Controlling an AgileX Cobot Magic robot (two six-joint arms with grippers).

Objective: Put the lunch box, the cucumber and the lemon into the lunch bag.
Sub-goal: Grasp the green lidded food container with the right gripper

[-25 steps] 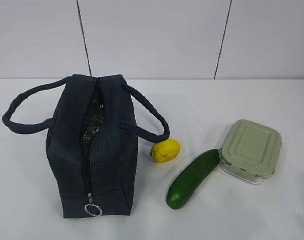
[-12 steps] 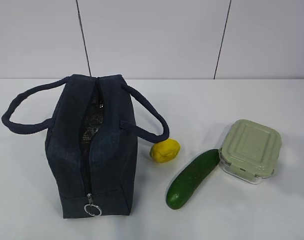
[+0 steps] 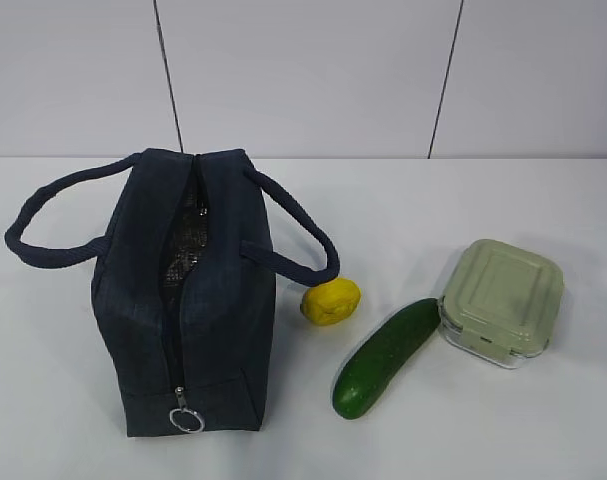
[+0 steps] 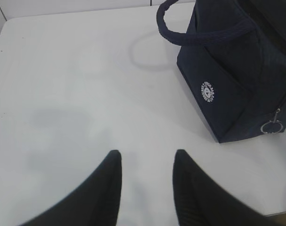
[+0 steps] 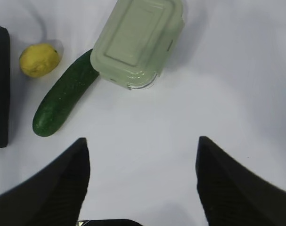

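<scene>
The navy lunch bag (image 3: 218,300) stands at the left with its top zipper partly open, showing silvery lining; its ring pull (image 3: 186,418) hangs at the near end. The yellow lemon (image 3: 330,300) lies right of the bag. A dark green cucumber (image 3: 385,356) lies slanted, its far end touching the sage-lidded lunch box (image 3: 503,296). Neither arm shows in the exterior view. My left gripper (image 4: 146,157) is open over bare table, left of the lunch bag (image 4: 237,80). My right gripper (image 5: 142,146) is open wide, short of the lunch box (image 5: 138,40), cucumber (image 5: 62,99) and lemon (image 5: 38,60).
Two looped handles (image 3: 53,255) splay out from the bag's sides; the right handle (image 3: 303,250) arches just above the lemon. A white table (image 3: 463,430) carries everything, with a panelled wall (image 3: 303,70) behind it.
</scene>
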